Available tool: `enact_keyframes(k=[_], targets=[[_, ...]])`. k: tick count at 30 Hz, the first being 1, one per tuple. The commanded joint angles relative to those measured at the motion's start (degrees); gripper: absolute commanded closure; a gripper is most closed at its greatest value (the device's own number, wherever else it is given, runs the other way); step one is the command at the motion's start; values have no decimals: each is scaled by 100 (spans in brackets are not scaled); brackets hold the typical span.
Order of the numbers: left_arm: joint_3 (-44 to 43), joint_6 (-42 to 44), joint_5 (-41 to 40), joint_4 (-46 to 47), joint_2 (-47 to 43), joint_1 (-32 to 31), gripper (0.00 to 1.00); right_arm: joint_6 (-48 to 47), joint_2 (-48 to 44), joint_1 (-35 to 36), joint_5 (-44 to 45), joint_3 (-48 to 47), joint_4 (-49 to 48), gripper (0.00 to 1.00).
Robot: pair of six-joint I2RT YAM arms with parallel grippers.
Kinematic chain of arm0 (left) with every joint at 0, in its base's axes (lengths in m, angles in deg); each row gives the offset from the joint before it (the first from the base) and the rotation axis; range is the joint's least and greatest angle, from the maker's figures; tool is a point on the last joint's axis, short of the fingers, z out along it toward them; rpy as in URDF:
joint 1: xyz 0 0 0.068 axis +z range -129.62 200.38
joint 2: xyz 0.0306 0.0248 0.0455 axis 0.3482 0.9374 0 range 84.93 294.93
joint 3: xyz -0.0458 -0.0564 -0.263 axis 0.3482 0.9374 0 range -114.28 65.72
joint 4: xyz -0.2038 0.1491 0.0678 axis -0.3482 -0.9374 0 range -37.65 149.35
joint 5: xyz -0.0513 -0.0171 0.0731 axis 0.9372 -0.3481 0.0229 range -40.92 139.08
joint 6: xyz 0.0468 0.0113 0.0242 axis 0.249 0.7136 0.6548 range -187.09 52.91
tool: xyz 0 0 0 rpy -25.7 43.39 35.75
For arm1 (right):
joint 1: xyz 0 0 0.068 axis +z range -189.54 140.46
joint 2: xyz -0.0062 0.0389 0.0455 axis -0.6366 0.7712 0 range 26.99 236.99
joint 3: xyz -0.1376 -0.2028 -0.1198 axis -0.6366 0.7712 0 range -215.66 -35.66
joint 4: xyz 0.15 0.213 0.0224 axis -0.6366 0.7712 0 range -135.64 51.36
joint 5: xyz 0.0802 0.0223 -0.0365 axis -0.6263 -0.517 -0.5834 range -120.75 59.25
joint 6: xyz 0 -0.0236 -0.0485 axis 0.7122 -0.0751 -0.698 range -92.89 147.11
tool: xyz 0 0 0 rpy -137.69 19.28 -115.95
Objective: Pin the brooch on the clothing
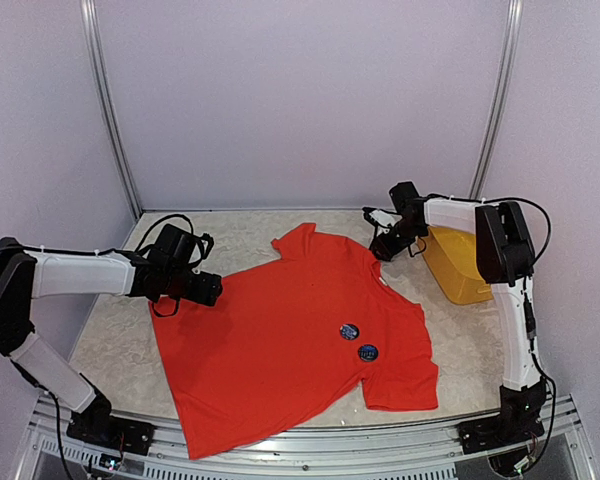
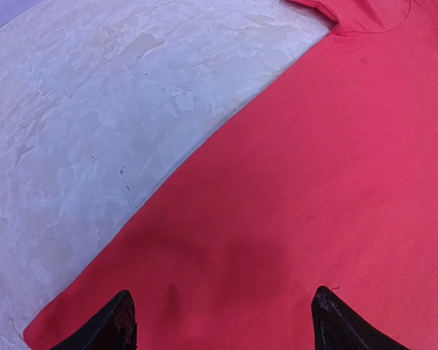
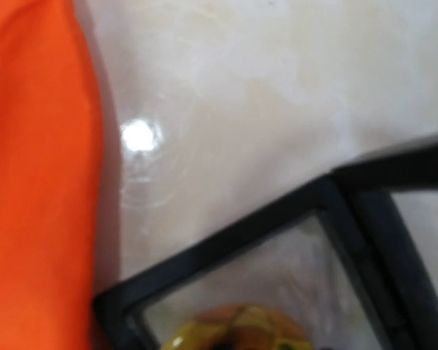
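The shirt [image 1: 280,340] lies flat on the surface [image 1: 110,340]. It looks soft and light and will probably bunch, so press its edge. The left gripper [image 2: 223,315] is spread apart over it. For the right gripper [image 1: 385,245], I cannot tell.

Red-orange T-shirt [image 1: 280,340] spread flat, skewed diagonally, two round dark brooches [image 1: 349,329] close together near one sleeve

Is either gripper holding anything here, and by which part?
Left gripper: nothing, open over the shirt. Right gripper: cannot tell; its wrist view is blurred, with something yellow at the bottom edge.
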Motion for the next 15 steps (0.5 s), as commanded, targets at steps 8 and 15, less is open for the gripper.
enact_keyframes(k=[8, 15], targets=[[-179, 74, 89, -41, 87, -57, 22, 48, -189, 36, -63, 172, 72, 74], [-184, 78, 114, -56, 104, -85, 22, 116, -348, 26, -134, 41, 193, 76]])
